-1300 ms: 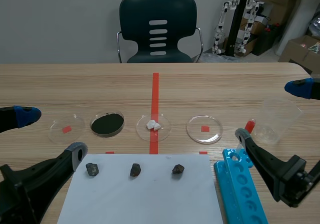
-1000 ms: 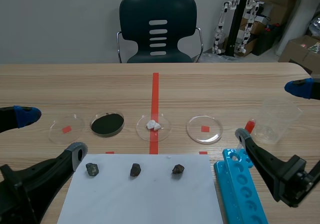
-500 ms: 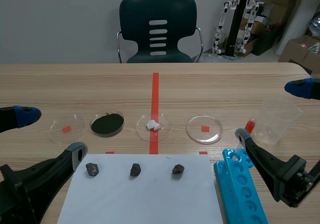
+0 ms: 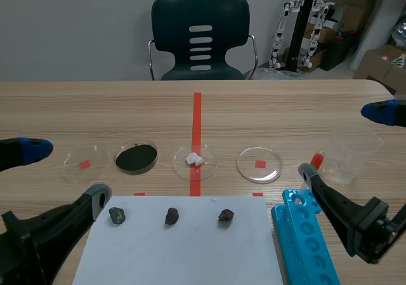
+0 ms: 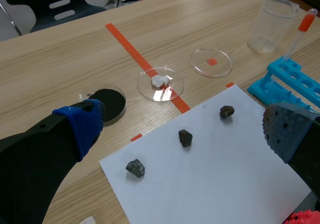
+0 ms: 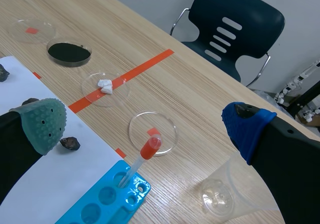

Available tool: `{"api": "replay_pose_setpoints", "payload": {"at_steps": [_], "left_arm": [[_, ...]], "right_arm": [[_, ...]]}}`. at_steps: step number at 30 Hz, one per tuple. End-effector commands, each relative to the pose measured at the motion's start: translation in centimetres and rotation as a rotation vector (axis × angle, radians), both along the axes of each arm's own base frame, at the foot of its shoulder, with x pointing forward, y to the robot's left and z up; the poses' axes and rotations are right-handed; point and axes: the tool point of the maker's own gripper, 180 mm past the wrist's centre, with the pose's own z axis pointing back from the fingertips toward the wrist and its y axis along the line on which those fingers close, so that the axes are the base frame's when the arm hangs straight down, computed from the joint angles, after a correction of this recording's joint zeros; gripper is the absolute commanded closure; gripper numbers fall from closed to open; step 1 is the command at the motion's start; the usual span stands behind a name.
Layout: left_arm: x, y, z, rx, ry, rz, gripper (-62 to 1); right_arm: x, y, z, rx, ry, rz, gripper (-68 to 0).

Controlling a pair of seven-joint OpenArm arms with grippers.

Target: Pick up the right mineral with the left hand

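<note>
Ahead of the left gripper (image 5: 185,125), off toward its right-hand finger, the right mineral (image 5: 226,112) lies on the white paper sheet (image 5: 215,184). It is the last in a row of three dark stones. The middle stone (image 5: 185,137) sits almost on the gripper's centre line, and the left stone (image 5: 135,168) lies nearer its other finger. The gripper's fingers stand wide apart with nothing between them, raised above the table and well short of the target. The right gripper (image 6: 144,124) is likewise spread and empty, next to the blue test-tube rack (image 4: 304,240).

The mineral looks like a small, angular, rigid lump, probably light overall and not fragile. It will not give, so the soft pads must do the yielding. Its faces are uneven, so a pinch on sloping facets could make it twist or squirt out. The safest hold seems to be across its narrower width, on two roughly opposite faces, with the pads low near the paper. The thin sheet could drag or wrinkle if a fingertip scrapes it. The middle stone lies apart from the target, likely leaving room for a finger between them.
</note>
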Motion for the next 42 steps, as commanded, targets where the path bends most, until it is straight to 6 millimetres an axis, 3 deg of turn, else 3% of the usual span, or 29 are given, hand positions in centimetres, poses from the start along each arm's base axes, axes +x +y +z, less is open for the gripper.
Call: {"api": "replay_pose_setpoints", "payload": {"at_steps": [1,12,22,28,42], "left_arm": [[0.1,-0.2,0.7,-0.013,-0.016,-0.003,-62.3],[0.1,-0.1,0.1,0.012,0.010,-0.004,-62.3],[1.4,-0.6,-3.0,0.157,0.170,-0.036,-62.3],[2.5,-2.7,-3.8,0.180,0.238,-0.054,-62.3],[4.3,-10.2,-3.6,0.228,0.264,-0.083,-62.3]], "right_arm": [[0.3,0.1,0.9,0.012,-0.031,0.006,-67.9],[0.3,0.1,0.9,0.012,-0.031,0.006,-67.9],[0.3,0.1,0.9,0.012,-0.031,0.005,-67.9],[0.3,0.1,0.9,0.012,-0.031,0.005,-67.9],[0.3,0.1,0.9,0.012,-0.031,0.005,-67.9]]}}
